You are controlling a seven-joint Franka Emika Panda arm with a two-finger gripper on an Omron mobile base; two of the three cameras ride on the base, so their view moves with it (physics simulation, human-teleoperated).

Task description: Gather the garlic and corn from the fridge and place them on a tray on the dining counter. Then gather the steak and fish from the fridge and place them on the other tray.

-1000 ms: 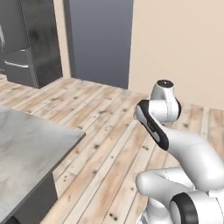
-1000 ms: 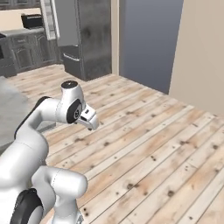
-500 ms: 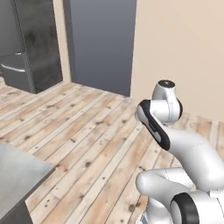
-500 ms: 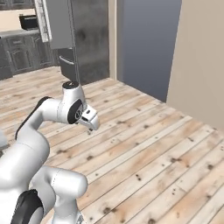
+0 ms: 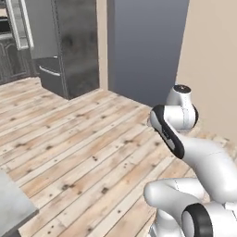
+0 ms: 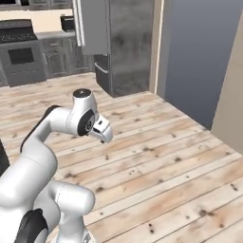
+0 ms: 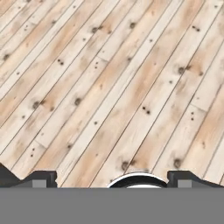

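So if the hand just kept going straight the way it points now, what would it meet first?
Most likely the wooden floor: the open hand looks down onto bare planks, with nothing between its fingertips and the boards. How far off the floor lies is unclear.

fridge: dark grey, stands at the far edge of the wooden floor, upper door swung open | stove: to its left | arm: folded over the floor

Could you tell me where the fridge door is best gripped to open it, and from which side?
Probably by a long pale vertical handle of the fridge, approached from its front, the fingers closing across the bar. The gripper is open, above bare floor.
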